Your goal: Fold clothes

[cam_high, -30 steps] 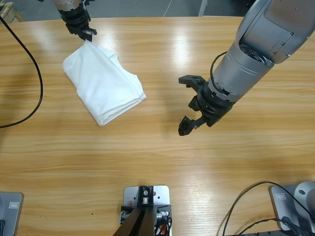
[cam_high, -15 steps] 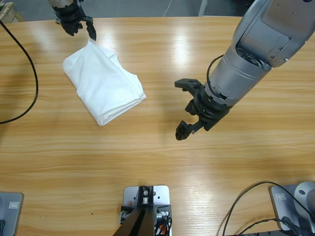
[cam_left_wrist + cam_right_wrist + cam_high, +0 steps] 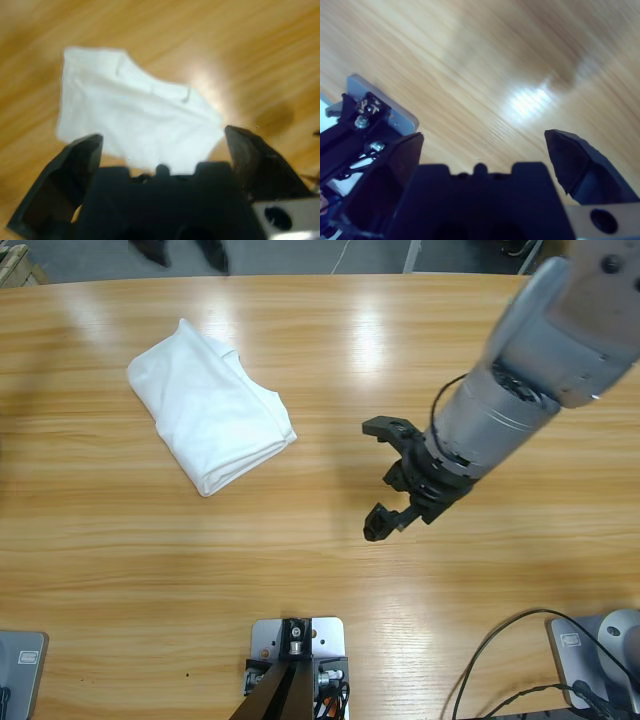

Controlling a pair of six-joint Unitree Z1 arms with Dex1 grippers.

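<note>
The clothes are one white T-shirt (image 3: 210,405), folded into a compact bundle on the left half of the wooden table (image 3: 330,330). In the left wrist view the T-shirt (image 3: 135,115) lies below my left gripper (image 3: 162,137), which is open, holds nothing and hangs above the cloth without touching it. From above, only the two dark jaw tips of the left gripper (image 3: 180,250) show, at the top edge beyond the table's far side. My right gripper (image 3: 378,478) hovers open over bare wood right of the middle, well apart from the shirt. The right gripper (image 3: 484,137) has nothing between its jaws.
The table's far edge (image 3: 330,278) runs along the top, with grey floor behind it. A black cable (image 3: 500,645) loops at the bottom right corner. The big silver right arm (image 3: 540,360) covers the upper right of the table.
My left gripper has moved away from the shirt's far corner and pulled back past the table's far edge. The black cable at the left has left the view. The right gripper shifted slightly.
</note>
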